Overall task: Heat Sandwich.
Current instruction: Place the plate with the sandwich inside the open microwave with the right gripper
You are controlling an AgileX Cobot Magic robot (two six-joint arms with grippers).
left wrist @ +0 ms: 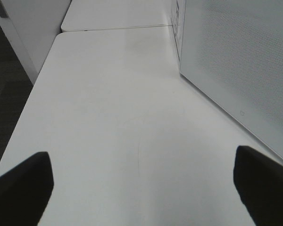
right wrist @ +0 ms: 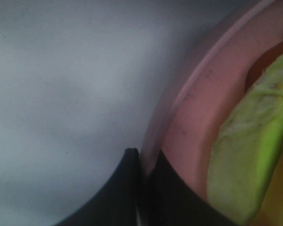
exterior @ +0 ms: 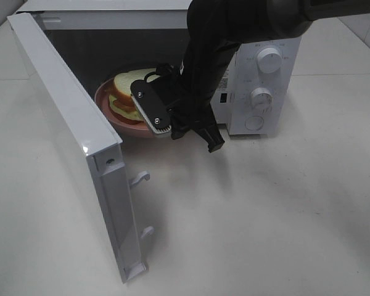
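- Table: white, bears the microwave.
- Door: swung wide open at the left.
- Right arm: black, reaches down into the cavity.
- Plate: pink and round, just inside the opening.
- Sandwich: lies on the plate, inside the microwave.
- Right gripper: fingers pinched on the plate's rim.
- Left gripper: fingers spread wide, holding nothing, above the table.

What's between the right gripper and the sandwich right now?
Only the round pink plate: its rim, pinched by the black right gripper, then a bare strip before the green layer of the stacked white-bread sandwich. The right wrist view shows it.
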